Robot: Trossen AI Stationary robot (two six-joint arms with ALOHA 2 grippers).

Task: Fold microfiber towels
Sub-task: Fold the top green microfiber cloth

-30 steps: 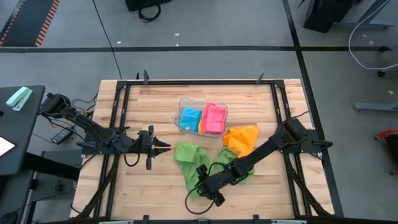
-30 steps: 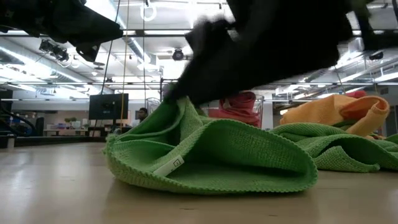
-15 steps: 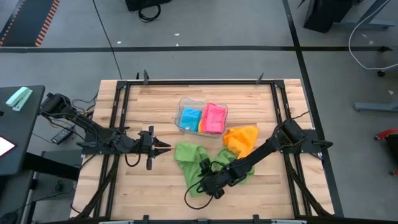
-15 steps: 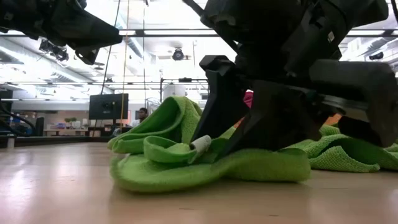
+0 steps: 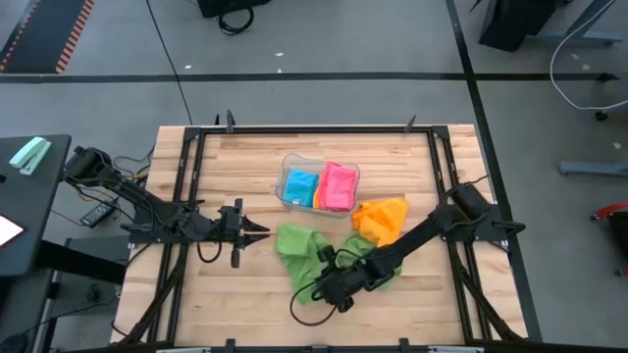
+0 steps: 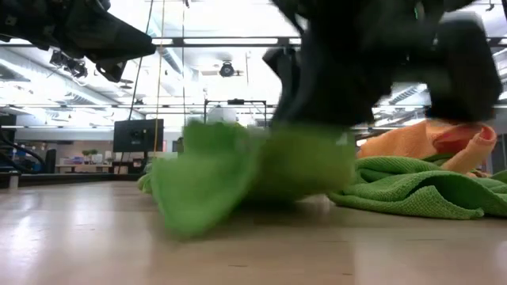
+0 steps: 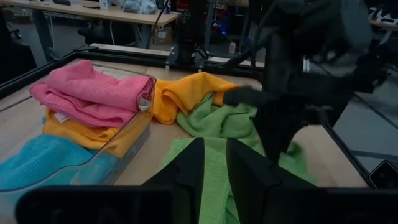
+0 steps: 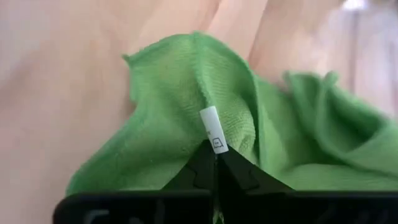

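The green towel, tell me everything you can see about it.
The green towel is a soft, looped microfiber cloth, crumpled on the wooden table in front of the clear tray and beside the orange towel. A small white label sits at its edge. The right pincer is shut on that edge, lifting it.

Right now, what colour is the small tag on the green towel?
White, on the green towel; the tag shows best in the right wrist view.
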